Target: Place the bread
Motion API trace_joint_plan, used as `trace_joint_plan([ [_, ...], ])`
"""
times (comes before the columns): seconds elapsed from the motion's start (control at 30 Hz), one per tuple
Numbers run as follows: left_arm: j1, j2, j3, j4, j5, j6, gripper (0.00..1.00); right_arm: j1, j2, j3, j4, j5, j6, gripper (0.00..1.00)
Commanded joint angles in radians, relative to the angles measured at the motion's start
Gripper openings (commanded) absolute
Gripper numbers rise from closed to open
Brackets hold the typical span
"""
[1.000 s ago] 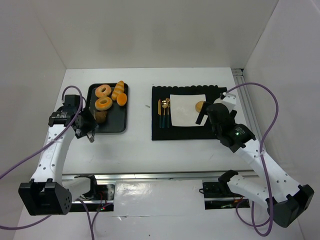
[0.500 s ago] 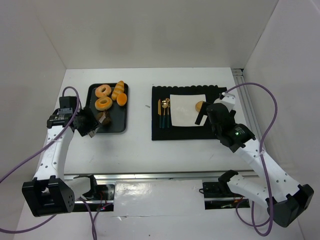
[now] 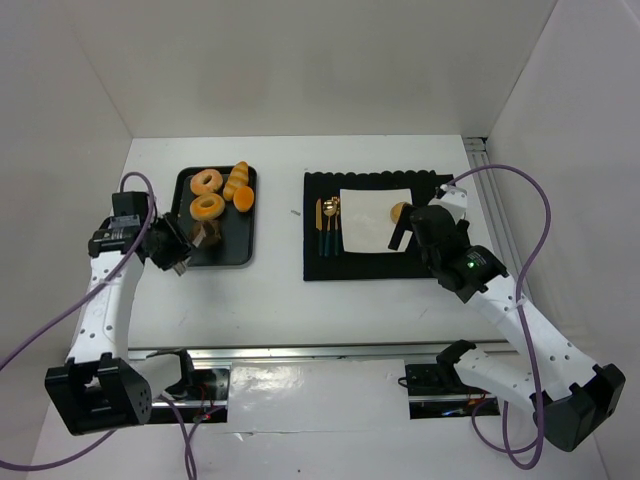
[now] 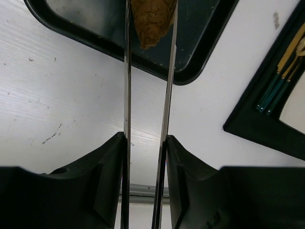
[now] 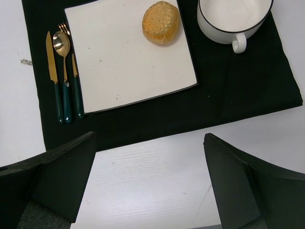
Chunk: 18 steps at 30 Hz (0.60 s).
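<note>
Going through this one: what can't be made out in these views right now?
Left wrist: top edge cuts off the brown bun and the tips of the left gripper.
Top view: the right arm hides the white cup.
Right wrist: top edge cuts off the cup's far rim.

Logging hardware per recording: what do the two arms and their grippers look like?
The left arm and right arm have white links, black joints and looping purple cables; the right shows a green light. The left gripper has thin metal blades, the right gripper chunky black fingers.
</note>
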Motion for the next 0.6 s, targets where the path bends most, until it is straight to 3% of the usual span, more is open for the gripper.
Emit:
trace_joint_plan([
  [0.0,-0.001,-0.082,0.156,-0.021,0.004,0.045,0.25,-0.004,-0.011,0.009,0.035,0.006,0.003,1.0],
  [0.23,-0.191,-0.073,0.254,-0.03,0.022,0.082,0.16,-0.004,-0.01,0.018,0.044,0.015,0.003,1.0],
  [0.4,-0.377,-0.011,0.233,0.167,0.177,0.024,0.16,-0.004,-0.009,0.047,0.034,0.048,0.003,1.0],
  [0.57,-0.63,0.146,0.26,0.332,0.177,-0.045,0.16,-0.004,-0.04,0.056,0.012,0.088,0.012,1.0],
])
